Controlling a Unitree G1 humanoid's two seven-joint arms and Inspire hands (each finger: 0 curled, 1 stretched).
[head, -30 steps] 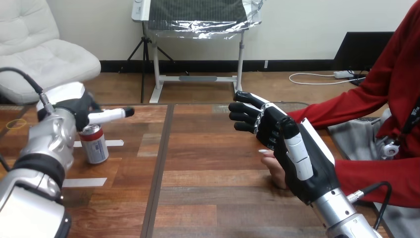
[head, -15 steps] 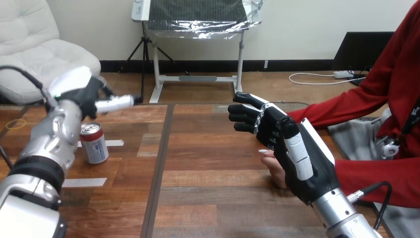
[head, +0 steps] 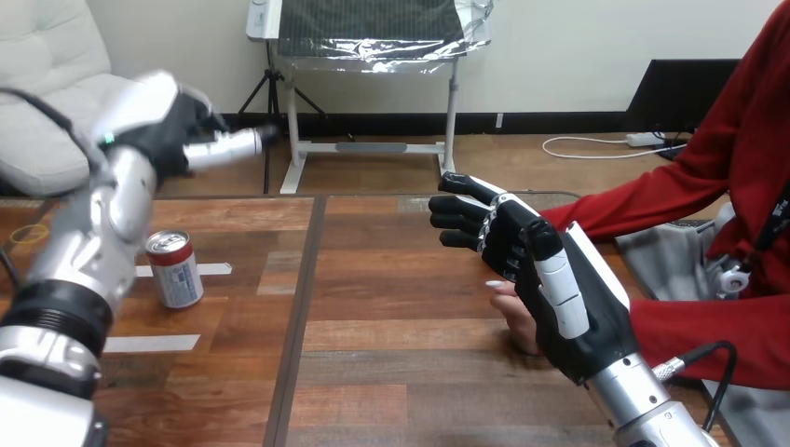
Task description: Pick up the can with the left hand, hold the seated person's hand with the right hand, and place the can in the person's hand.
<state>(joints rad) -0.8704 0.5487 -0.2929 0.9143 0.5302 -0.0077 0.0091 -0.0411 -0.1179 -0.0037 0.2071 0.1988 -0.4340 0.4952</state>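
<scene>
the wooden table (head: 391, 372) is mostly bare. the left arm (head: 79, 261) has swung up off it. a second ago the left hand (head: 163, 121) sat low against the top of the can (head: 174, 270); now it hangs high above and behind it, well apart. it is empty, with one digit stuck straight out to the right and nothing pinched. the can has not budged. it stands upright on the left part of the table, just beside a strip of white tape (head: 216, 269). so the pick-up looks unfinished to me; that hand will need to come back down for another try.

the right hand (head: 550, 307) has kept its place on the right side. its fingers are loosely bent and reaching forward, its palm over the person's hand (head: 518, 326), which peeks out beneath it on the wood. i can't tell whether it really grips that hand or only covers it.

for room, there is a wide bare stretch of board between the can and the right hand. only a dark seam (head: 300, 317) runs front to back across it, so carrying the can over should meet nothing. the can sits away from the far edge. a second tape strip (head: 154, 343) lies nearer the robot and a small yellow ring (head: 33, 233) lies off to the left, both flat and out of the way.
</scene>
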